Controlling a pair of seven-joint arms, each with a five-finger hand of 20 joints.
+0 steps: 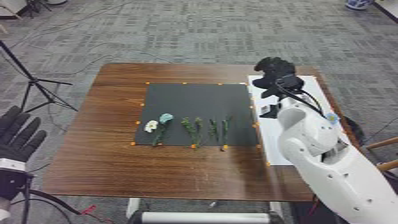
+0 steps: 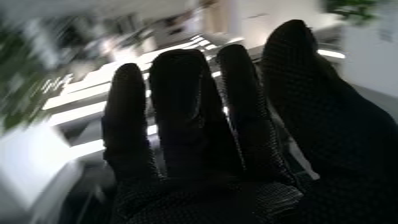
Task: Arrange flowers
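On the wooden surface (image 1: pixel 98 170) lies a dark mat (image 1: pixel 191 100), with small orange marks around its edge. The flowers are on the near half of the mat, in a row: a white flower (image 1: pixel 150 126) and a pale blue flower (image 1: pixel 166 118) close together at the left, then leafy green stems (image 1: pixel 189 129) near the middle, and thin stems (image 1: pixel 225 131) to the right of those. A white sheet (image 1: pixel 274 142) lies along the right side of the mat. The right hand (image 1: pixel 277 72) is at the far end of that sheet; in the right wrist view its fingers (image 2: pixel 182 95) are extended, gripping nothing. The left hand (image 1: pixel 19 137) is open beside the surface's left edge, well apart from the flowers.
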